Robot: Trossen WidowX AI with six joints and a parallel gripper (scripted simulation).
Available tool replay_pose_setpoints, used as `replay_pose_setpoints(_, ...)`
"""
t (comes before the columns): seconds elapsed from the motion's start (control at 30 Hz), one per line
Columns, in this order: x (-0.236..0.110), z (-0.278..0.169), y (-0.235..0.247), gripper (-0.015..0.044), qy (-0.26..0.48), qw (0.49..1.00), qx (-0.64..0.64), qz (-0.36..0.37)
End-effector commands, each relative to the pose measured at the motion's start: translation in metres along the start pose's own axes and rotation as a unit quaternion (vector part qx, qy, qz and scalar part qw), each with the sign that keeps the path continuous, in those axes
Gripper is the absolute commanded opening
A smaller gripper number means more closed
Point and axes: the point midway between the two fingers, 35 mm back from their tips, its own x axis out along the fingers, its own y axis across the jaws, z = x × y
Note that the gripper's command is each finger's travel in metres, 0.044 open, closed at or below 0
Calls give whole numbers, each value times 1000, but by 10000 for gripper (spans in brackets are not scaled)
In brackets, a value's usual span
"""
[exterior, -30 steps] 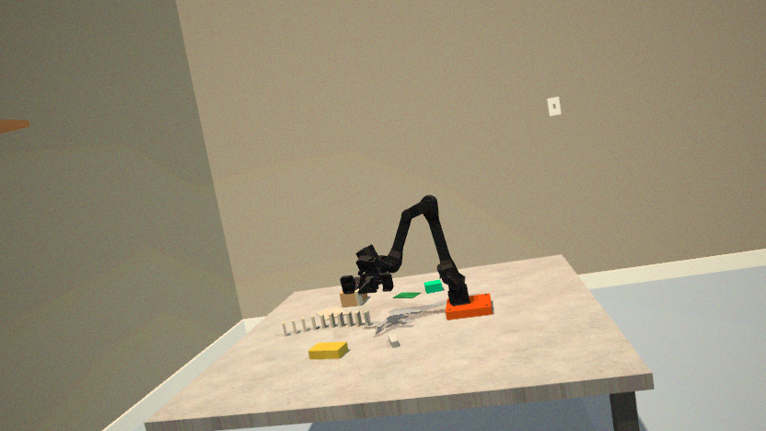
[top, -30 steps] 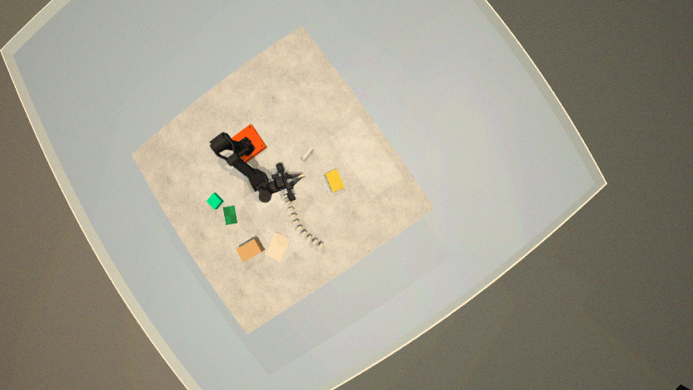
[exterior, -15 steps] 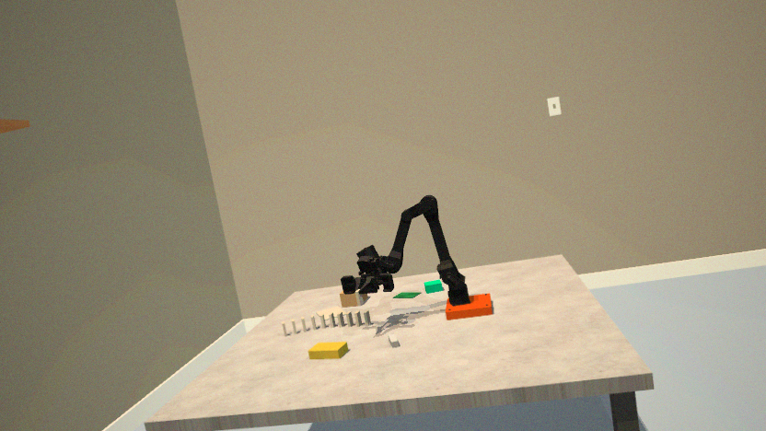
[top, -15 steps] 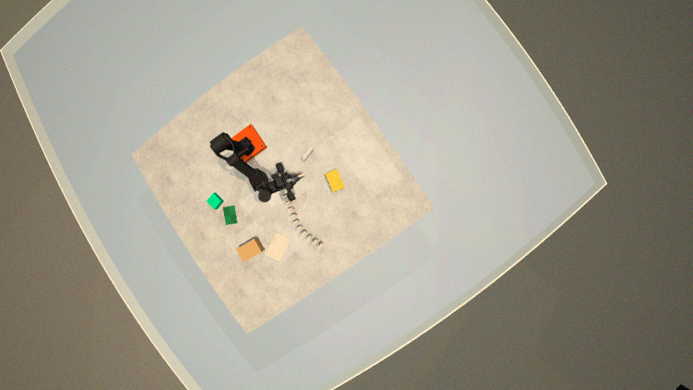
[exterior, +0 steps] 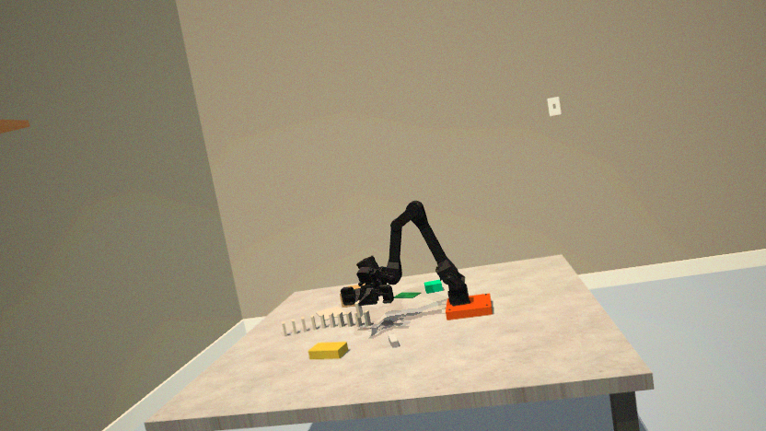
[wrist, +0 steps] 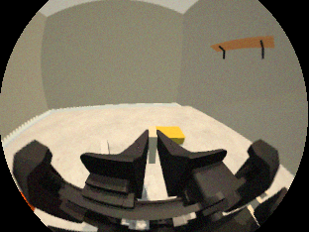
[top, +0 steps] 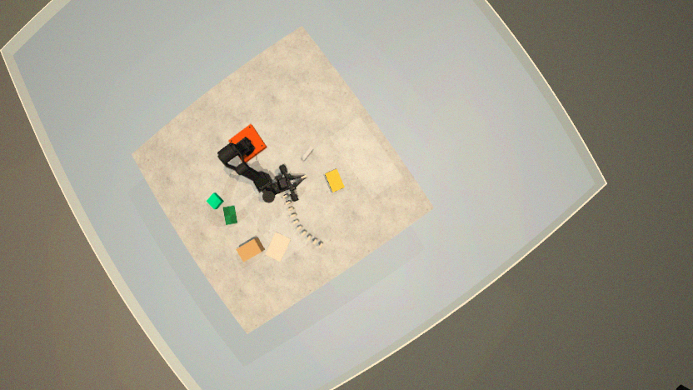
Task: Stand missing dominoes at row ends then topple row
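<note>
Grey walls back a mottled stone worktop (exterior: 508, 343). On it the gripper (exterior: 365, 297) has its fingers pinching a pale domino (exterior: 359, 308) upright, low over the near end of the standing row (exterior: 326, 321). One spare domino (exterior: 393, 341) lies flat at five o'clock of it, so placing, releasing and the push all seem left.
</note>
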Motion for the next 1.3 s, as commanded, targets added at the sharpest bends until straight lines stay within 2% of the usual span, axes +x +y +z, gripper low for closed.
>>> replay_pose_setpoints(0.0, 2, -16, 1, 30, 2, 1000, 7, -1)
replay_pose_setpoints(0.63, 10, -71, 10, 30, 2, 1000, 6, -2)
replay_pose_setpoints(1.07, 10, -73, 11, 30, 2, 1000, 6, -2)
replay_pose_setpoints(1.27, 10, -73, 11, 187, 2, 1000, 6, -2)
